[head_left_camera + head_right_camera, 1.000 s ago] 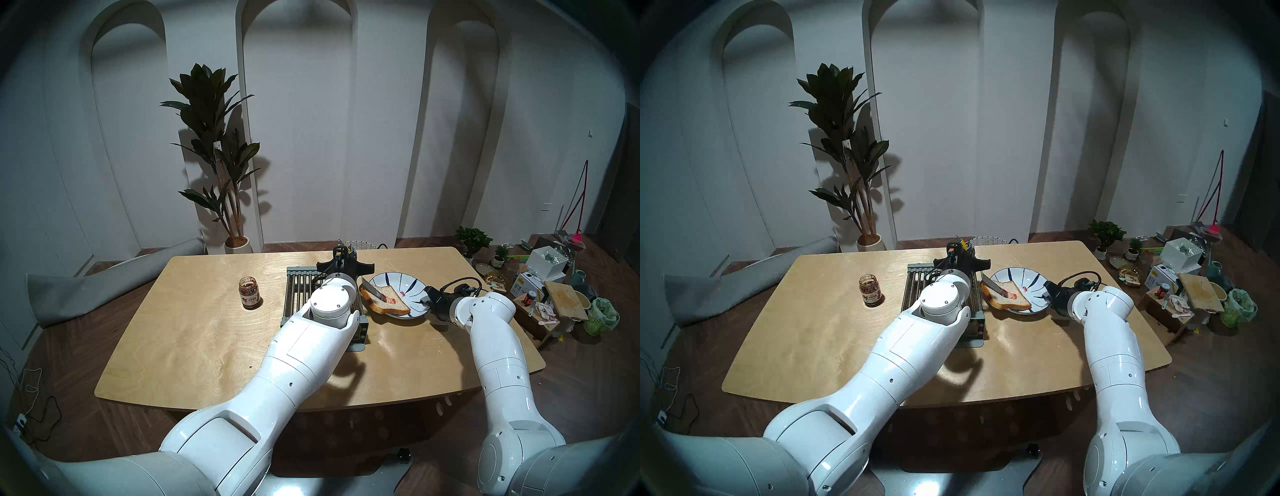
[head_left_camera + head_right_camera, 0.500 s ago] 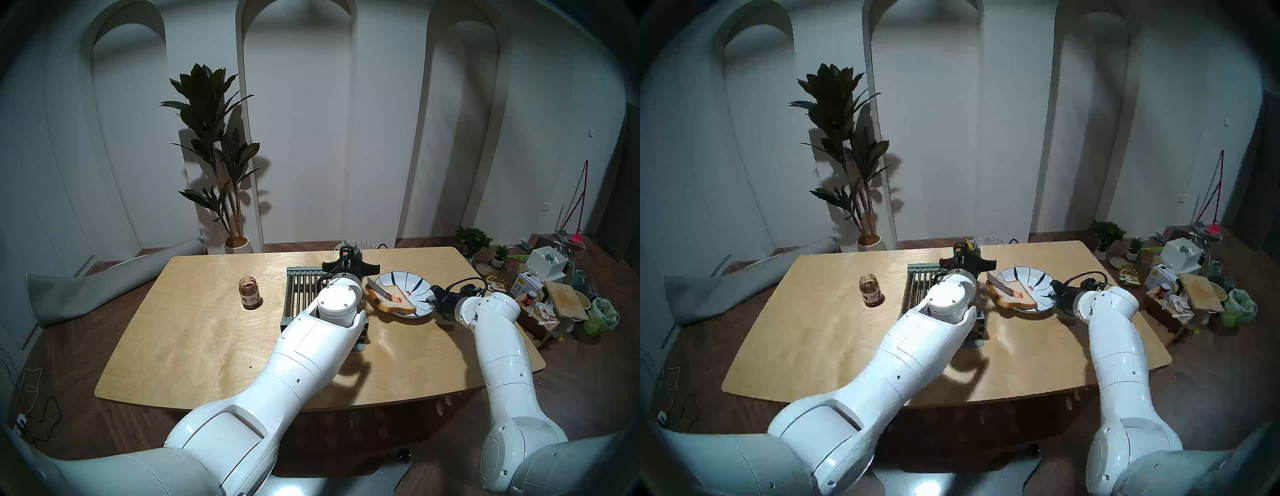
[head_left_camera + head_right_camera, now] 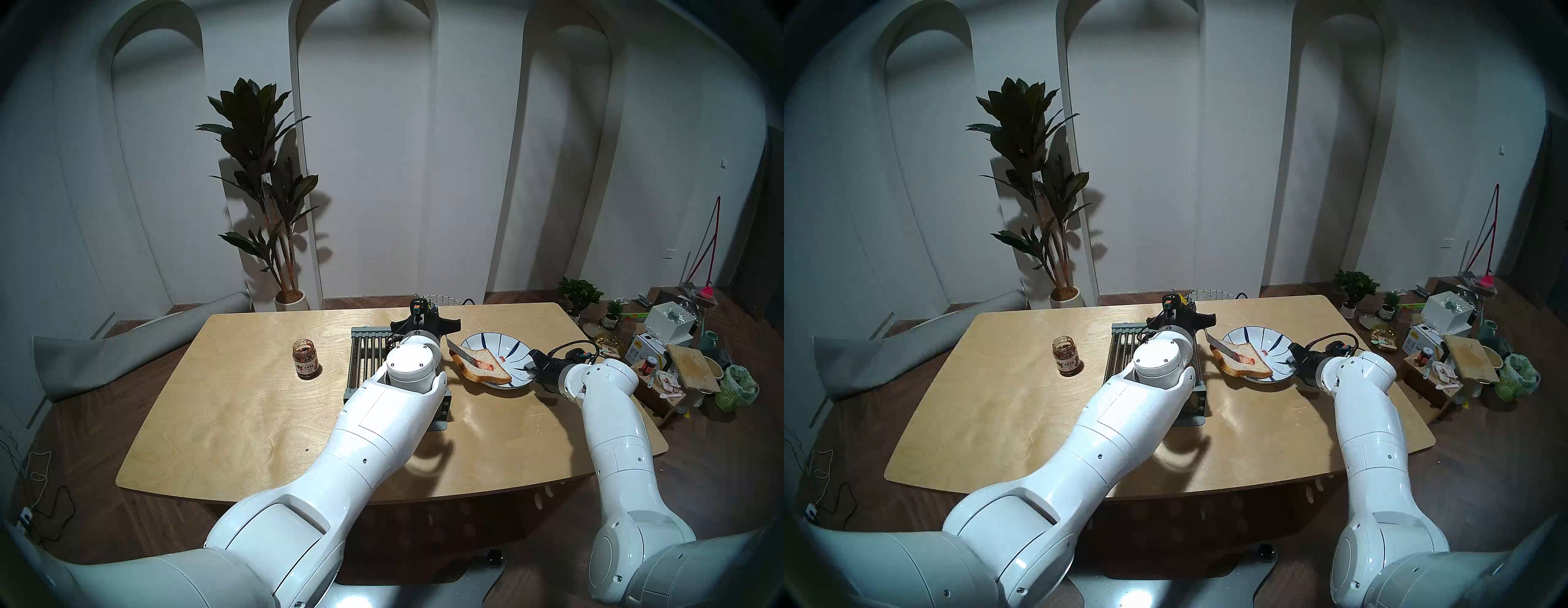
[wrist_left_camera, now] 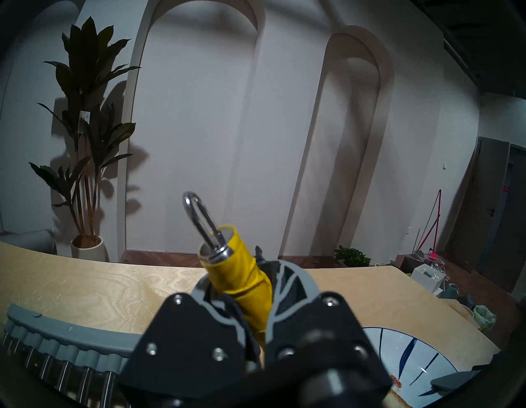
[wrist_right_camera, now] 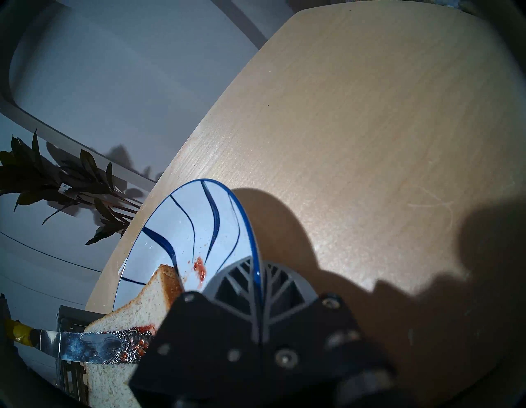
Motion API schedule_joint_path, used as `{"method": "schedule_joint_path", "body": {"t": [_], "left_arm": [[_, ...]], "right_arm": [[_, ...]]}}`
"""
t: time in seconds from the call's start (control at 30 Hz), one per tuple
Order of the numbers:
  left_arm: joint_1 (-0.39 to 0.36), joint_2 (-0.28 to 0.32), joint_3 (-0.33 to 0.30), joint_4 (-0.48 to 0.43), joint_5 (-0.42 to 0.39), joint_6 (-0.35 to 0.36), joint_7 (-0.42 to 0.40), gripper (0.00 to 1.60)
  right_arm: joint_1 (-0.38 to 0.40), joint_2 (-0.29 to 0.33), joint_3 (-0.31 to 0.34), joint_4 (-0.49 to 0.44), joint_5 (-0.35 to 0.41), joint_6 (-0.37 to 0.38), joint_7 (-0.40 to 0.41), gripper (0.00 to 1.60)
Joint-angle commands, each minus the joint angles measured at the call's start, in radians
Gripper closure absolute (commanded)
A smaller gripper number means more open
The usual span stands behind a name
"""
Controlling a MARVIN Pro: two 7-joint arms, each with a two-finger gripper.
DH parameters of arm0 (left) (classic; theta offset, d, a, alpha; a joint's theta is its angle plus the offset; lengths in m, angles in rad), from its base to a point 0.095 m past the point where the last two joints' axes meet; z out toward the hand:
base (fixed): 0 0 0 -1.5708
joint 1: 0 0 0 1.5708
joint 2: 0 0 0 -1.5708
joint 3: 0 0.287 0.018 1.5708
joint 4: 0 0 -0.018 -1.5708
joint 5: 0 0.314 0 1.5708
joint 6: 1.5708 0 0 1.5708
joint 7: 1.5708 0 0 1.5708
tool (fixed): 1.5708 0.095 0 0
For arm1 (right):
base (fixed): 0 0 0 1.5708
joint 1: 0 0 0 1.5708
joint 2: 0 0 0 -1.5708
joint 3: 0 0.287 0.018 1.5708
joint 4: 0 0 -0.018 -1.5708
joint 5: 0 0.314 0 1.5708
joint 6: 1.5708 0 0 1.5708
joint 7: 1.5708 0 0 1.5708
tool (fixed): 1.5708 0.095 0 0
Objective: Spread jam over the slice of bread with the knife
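The slice of bread [image 3: 483,368] lies on a white plate with blue lines [image 3: 507,344] and overhangs its left rim. A red smear of jam [image 3: 488,365] is on the bread's middle. My left gripper [image 4: 250,287] is shut on the knife's yellow handle [image 4: 242,282]. The silver blade [image 3: 460,352] slants down onto the bread, its tip smeared with jam [image 5: 136,342]. My right gripper [image 5: 257,287] is shut on the plate's right rim [image 5: 247,216]. The jam jar [image 3: 306,358] stands open, alone, at the left of the table.
A grey rack with metal bars [image 3: 369,356] lies just left of the plate, partly under my left arm. A small jam blob [image 5: 200,269] sits on the bare plate. Boxes, a board and pots clutter the floor at the right [image 3: 679,356].
The plate with the bread and my right gripper have shifted a little to the right. The knife has moved with them over the bread, and the red smear has grown wider.
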Motion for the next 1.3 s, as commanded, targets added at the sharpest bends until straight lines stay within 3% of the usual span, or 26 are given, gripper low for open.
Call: {"method": "schedule_joint_path", "body": {"t": [0.0, 1.27], "left_arm": [[-0.005, 0.017, 0.001, -0.039, 0.012, 0.011, 0.007, 1.60], [0.046, 0.082, 0.003, -0.169, 0.029, 0.087, 0.035, 1.60]], "right_arm": [[-0.020, 0.007, 0.014, -0.021, -0.005, -0.003, -0.020, 1.60], [-0.004, -0.007, 0.016, 0.005, -0.002, -0.014, -0.027, 1.60]]}}
